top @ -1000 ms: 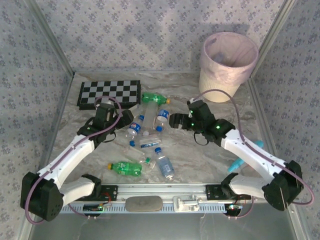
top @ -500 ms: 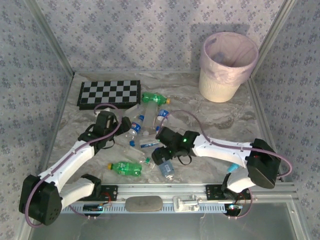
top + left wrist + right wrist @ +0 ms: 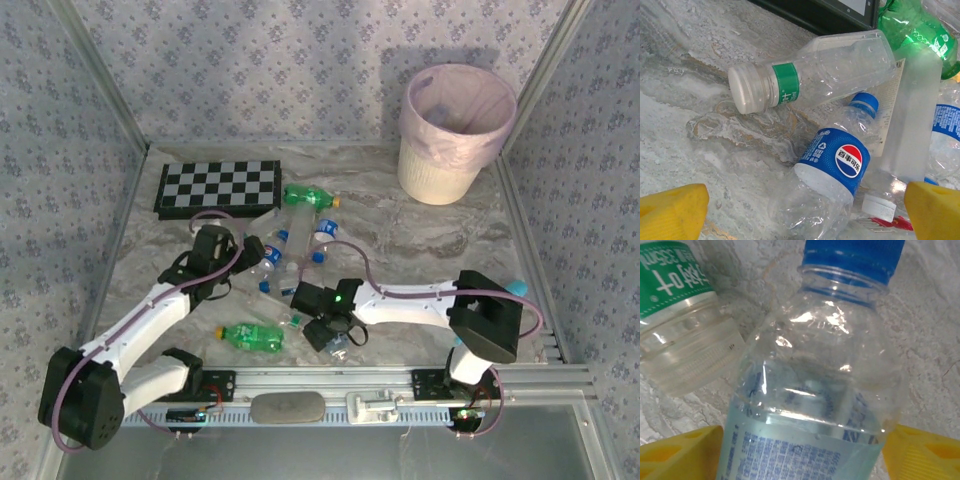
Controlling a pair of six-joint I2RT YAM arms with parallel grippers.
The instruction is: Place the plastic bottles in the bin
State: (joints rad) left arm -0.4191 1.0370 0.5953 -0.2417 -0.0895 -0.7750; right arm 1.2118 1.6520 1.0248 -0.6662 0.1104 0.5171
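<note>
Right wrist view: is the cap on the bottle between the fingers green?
No, the clear bottle lying between the yellow fingers carries a blue cap; green shows on the neighbouring bottle's label.

Between the right fingers (image 3: 680,452), the blue-capped bottle (image 3: 815,390) runs off the lower edge and its cap is clipped above; whether they press it cannot be told. Between the left fingers (image 3: 670,212), the Pepsi bottle (image 3: 832,165) loses its base to the lower edge.

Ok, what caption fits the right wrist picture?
The right hand straddles a clear blue-capped bottle on the marble table.
</note>
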